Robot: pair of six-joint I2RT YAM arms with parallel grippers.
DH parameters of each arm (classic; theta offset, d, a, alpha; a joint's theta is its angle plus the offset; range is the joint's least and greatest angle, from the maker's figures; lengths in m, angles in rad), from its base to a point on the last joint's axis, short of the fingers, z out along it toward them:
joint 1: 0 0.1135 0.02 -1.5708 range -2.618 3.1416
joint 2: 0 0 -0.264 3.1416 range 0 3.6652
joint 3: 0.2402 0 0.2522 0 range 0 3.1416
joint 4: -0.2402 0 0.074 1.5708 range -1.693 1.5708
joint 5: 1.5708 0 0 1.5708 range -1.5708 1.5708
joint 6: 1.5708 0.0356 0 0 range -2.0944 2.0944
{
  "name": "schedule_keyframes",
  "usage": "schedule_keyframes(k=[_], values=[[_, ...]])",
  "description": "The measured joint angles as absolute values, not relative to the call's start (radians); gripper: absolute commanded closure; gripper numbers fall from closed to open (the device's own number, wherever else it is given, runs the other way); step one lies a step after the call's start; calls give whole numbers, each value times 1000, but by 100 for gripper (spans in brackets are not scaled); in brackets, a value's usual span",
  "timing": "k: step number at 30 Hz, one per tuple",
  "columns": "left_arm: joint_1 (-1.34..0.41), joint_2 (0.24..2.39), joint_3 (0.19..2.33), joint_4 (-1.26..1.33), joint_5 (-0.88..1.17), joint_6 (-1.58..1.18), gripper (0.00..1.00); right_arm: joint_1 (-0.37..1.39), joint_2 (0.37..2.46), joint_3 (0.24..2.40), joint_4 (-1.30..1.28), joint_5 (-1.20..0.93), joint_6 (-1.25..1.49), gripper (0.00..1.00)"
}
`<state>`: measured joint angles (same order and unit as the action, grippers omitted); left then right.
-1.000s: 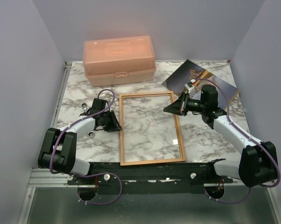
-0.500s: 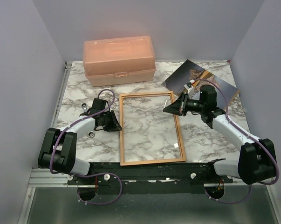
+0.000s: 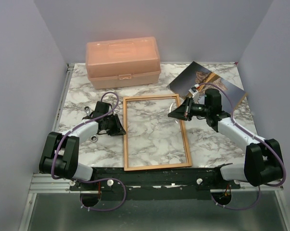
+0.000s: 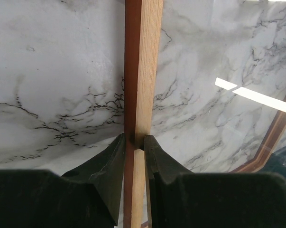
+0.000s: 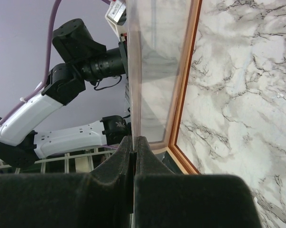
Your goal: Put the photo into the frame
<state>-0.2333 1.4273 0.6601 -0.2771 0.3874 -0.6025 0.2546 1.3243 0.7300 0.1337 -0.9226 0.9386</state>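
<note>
L gripper point(image 4: 134, 140) clamped on left rail of frame point(image 3: 157, 166), which lies flat mid-table point(image 3: 217, 139), its bottom rail near the near edge. R gripper point(image 5: 133, 140) pinched tight on thin clear pane point(image 5: 152, 71) by frame's right rail. Photo point(image 3: 193, 77) face up at far right corner, apart from frame.

The marbled table point(image 3: 212, 139) is carrying the frame point(image 3: 154, 167) between left gripper point(image 3: 119, 130) and right gripper point(image 3: 173, 113), the peach plastic box point(image 3: 123, 62) beyond the left, the photo point(image 3: 195, 77) behind the right.

Left arm point(image 3: 82, 129) stretched forward, jaws clamped slightly apart; right arm point(image 3: 236, 132) angled inward, jaws pinched tight.
</note>
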Motion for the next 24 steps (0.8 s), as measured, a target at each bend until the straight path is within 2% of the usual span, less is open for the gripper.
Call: schedule_keyframes(k=[24], values=[[-236,1427,662,-278,387,-598,77,253,1387,768,68,-911,844,99]])
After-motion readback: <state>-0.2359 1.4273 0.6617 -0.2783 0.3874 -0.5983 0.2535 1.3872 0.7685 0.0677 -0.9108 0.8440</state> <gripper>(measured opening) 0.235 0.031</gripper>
